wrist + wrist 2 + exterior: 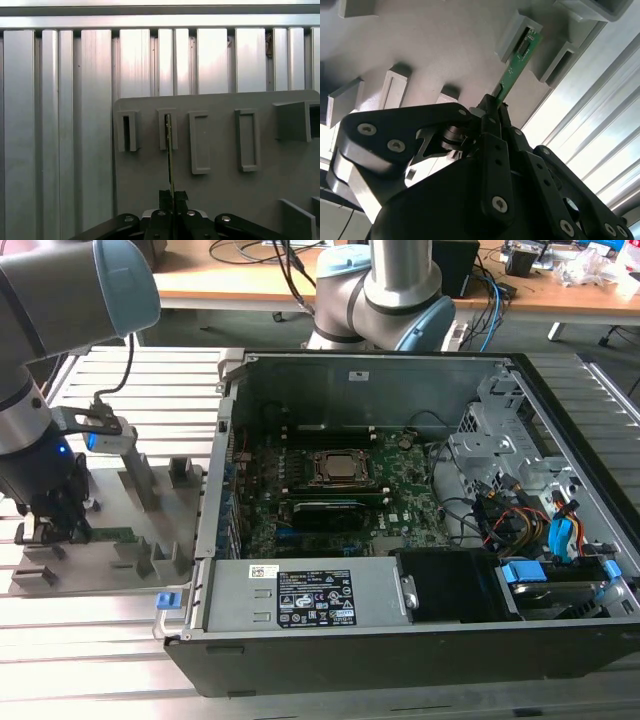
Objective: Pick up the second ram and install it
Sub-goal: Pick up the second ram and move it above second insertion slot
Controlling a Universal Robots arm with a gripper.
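**Onlooker 1:** Where the arm (pixel 20 400) bends down at the exterior view's left, what has its gripper (pixel 58 530) got hold of?

**Onlooker 2:** The second ram (pixel 112 534), a thin green stick with small dark chips. It is held low over the grey fixture (pixel 130 570), which sits on the slatted metal surface (pixel 90 660).

**Onlooker 1:** Is the grip firm, or are the fingers only hovering?

**Onlooker 2:** They look firm. In the second wrist view the black fingers (pixel 489 120) are drawn nearly together, pinching the near end of the stick, and I can see no gap on either side. In the first wrist view the gripper (pixel 171 194) meets the ram (pixel 170 150) edge-on, a single thin line running straight out from between the tips.

**Onlooker 1:** And the far end?

**Onlooker 2:** It is free, just above a slotted post (pixel 520 27) of the fixture. The second wrist view shows it out of the slot, not between the post's two walls.

**Onlooker 1:** So it is not in the machine.

**Onlooker 2:** No. The open computer case (pixel 350 665) lies beside the fixture, toward the exterior view's right. Its green motherboard (pixel 405 480) faces up, and the gripper is outside its wall.
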